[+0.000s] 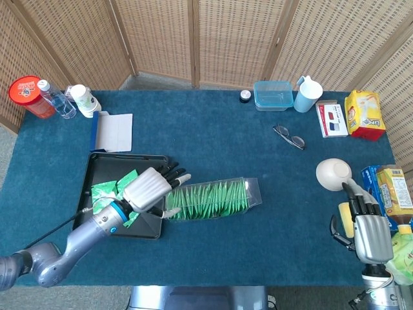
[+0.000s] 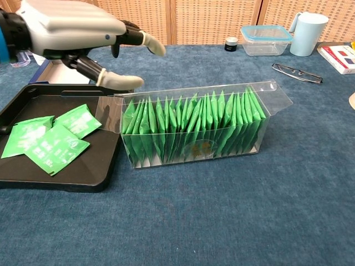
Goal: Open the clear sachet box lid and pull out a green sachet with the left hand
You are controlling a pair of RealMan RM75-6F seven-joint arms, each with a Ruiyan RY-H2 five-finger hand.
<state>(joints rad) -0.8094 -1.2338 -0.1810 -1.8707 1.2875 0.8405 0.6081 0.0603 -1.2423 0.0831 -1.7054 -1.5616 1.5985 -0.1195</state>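
While the robot's left hand [image 2: 72, 33] hovers with its fingers spread and nothing in it above the left end of the long clear plastic sachet box [image 2: 197, 124], that box lies on the blue carpeted table [image 1: 213, 135] with its lid flaps folded outward at both ends. Upright green sachets [image 2: 188, 130] fill the box in a close row. Just beside the box's left end sits a shallow black tray [image 2: 66, 172], where loose green sachet packets [image 2: 47, 141] lie flat. At the table's right edge, the right hand [image 1: 362, 226] rests with fingers loosely parted, holding nothing, near a white bowl [image 1: 333, 172].
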